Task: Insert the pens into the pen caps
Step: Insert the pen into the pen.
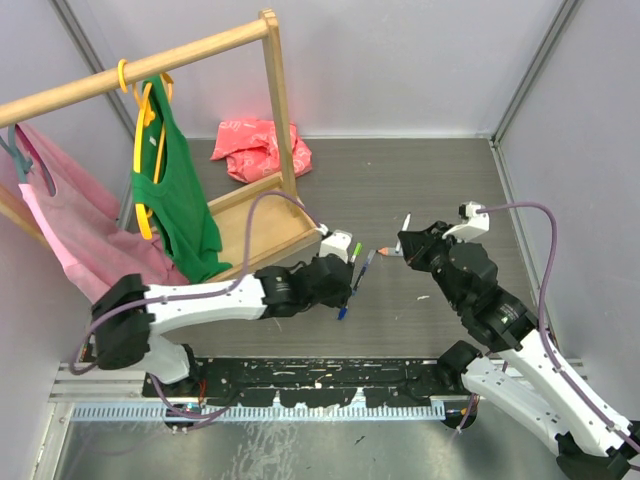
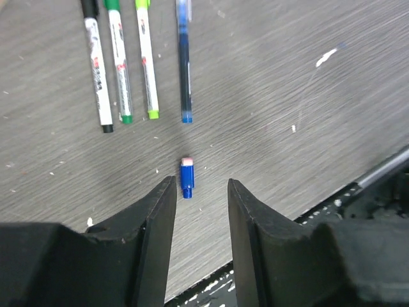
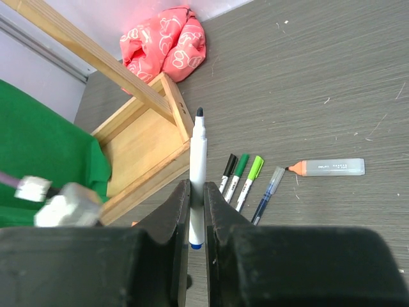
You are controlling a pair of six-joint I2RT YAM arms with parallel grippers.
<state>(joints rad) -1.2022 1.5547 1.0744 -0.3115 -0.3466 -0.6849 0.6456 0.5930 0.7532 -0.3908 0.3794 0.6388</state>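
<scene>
Blue, the pen cap [image 2: 186, 178] lies on the table [image 2: 287, 96] just beyond the left hand [image 2: 201, 184], whose jaws stand parted and empty, probably for a pick-up. The right hand [image 3: 197, 192] clamps a white pen [image 3: 199, 147], tip pointing outward for capping.

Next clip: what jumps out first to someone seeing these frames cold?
The right gripper, shut on a white pen that juts out past its fingertips, dark tip outward. Next, the left gripper, open over a small blue cap lying on the table, with four pens in a row beyond it. At the back left, a green top hangs on a wooden rack.
</scene>
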